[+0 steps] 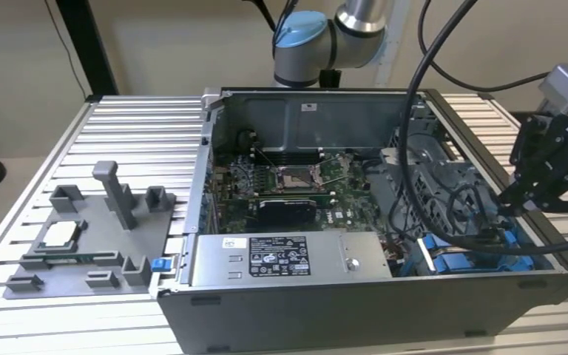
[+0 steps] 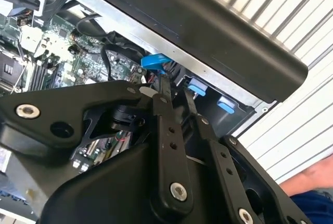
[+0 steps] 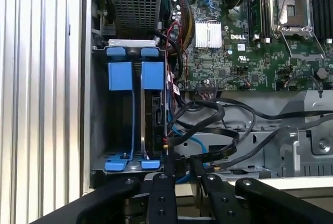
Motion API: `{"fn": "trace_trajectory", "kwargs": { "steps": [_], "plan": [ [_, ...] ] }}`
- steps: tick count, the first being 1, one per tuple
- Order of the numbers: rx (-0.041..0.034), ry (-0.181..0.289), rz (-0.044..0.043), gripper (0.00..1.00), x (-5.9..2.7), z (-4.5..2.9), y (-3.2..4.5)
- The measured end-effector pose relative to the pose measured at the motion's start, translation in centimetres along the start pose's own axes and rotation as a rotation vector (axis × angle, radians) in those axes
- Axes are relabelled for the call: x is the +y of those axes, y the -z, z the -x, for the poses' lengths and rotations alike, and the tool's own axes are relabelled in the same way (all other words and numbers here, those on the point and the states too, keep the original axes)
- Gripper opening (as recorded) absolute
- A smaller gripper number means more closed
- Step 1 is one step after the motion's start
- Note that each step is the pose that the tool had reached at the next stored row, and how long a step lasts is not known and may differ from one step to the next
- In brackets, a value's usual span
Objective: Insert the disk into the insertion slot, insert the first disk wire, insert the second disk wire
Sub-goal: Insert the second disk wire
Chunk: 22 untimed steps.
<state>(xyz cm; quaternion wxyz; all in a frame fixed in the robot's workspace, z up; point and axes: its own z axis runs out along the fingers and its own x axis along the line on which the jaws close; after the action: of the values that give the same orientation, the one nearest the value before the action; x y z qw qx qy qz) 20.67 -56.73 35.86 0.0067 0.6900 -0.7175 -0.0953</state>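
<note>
The disk (image 3: 155,112) stands on edge in the drive bay (image 3: 101,120), clipped in its blue frame (image 1: 458,260), at about four o'clock of the open computer case (image 1: 363,310) in the exterior view. The gripper (image 1: 506,209) hangs at the bay's three-o'clock side, close to the disk's end, among looped black wires (image 3: 208,113) and a blue wire (image 3: 193,141); whether it clasps any of them cannot be told. The power supply box (image 1: 264,259) lies at six o'clock in the case, and a grey fixture tray (image 1: 67,255) sits on the slotted table (image 1: 146,118) at nine o'clock.
</note>
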Motion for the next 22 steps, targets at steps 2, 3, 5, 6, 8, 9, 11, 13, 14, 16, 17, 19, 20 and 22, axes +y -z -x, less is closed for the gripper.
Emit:
{"fn": "trace_trajectory", "kwargs": {
  "steps": [2,3,5,6,8,9,11,13,14,16,17,19,20,22],
  "plan": [
    [-0.0179,0.003,0.0008,1.00,-0.01,-0.06,-0.07],
    [-0.0243,0.003,0.0011,1.00,-0.02,-0.07,-0.09],
    [-0.0343,0.005,0.0017,1.00,-0.02,-0.09,-0.11],
    [-0.0371,0.005,0.0018,1.00,-0.02,-0.09,-0.12],
    [-0.0427,0.006,0.0020,1.00,-0.02,-0.09,-0.13],
    [-0.0460,0.006,0.0022,0.00,-0.02,-0.09,-0.13],
    [-0.0526,0.007,0.0025,0.00,-0.02,-0.09,-0.13],
    [-0.0580,0.007,0.0027,0.00,-0.02,-0.09,-0.13],
    [-0.0605,0.008,0.0028,0.00,-0.02,-0.09,-0.13],
    [-0.0656,0.008,0.0030,0.00,-0.02,-0.09,-0.14],
    [-0.0683,0.008,0.0031,0.00,-0.02,-0.09,-0.14],
    [-0.0742,0.009,0.0034,0.00,-0.03,-0.10,-0.14],
    [-0.0776,0.009,0.0035,0.00,-0.02,-0.09,-0.14],
    [-0.0845,0.010,0.0038,0.00,-0.02,-0.09,-0.14]
  ]
}}
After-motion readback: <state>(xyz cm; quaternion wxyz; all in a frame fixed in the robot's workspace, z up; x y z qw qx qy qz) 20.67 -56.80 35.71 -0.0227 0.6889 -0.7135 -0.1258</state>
